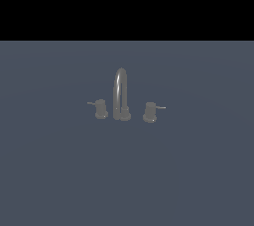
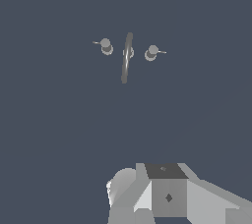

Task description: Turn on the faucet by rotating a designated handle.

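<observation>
Approaching is the step in hand, judged from the wide gap between arm and fixture. Nearest the wrist camera, only the pale grey body of the gripper (image 2: 167,193) is visible; its fingers are out of frame, so whether it is released or clenched cannot be told, and it touches nothing visible. It does not appear in the exterior view at all. Farther off, on the plain slate-blue floor (image 1: 59,180), stands the faucet (image 1: 120,96) at the centre of the exterior frame, its gooseneck spout (image 1: 120,84) rising between two knobs. The handle (image 1: 100,108) sits just left of centre, its thin lever rod (image 1: 91,103) pointing toward the exterior view's left. The twin knob (image 1: 150,112) sits right of the spout. The next move calls for descending toward the handle and pushing its rod sideways.
</observation>
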Robot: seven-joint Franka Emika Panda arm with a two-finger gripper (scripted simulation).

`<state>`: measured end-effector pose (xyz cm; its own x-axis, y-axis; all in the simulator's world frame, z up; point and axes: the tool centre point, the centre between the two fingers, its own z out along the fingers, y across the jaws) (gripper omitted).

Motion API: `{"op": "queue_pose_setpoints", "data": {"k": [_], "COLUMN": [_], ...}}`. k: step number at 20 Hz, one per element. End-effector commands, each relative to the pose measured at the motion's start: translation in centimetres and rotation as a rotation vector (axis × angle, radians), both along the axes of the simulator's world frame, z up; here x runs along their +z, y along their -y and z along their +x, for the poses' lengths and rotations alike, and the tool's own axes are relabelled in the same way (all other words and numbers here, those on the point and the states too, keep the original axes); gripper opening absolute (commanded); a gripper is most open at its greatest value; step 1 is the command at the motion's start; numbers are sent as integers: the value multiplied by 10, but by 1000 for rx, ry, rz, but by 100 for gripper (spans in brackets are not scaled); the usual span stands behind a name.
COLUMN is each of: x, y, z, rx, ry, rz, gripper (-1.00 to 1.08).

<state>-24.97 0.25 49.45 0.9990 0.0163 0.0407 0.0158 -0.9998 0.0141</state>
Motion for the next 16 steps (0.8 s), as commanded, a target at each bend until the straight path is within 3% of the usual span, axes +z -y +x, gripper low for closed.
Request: {"op": "queue_pose_setpoints", "data": {"k": [1,16], "x": [0,-30], "y": [0,-24], "z": [0,9], "rx": [0,-117], "ry": [0,-2], "rz": [0,3], "gripper": [-100,-100]}}
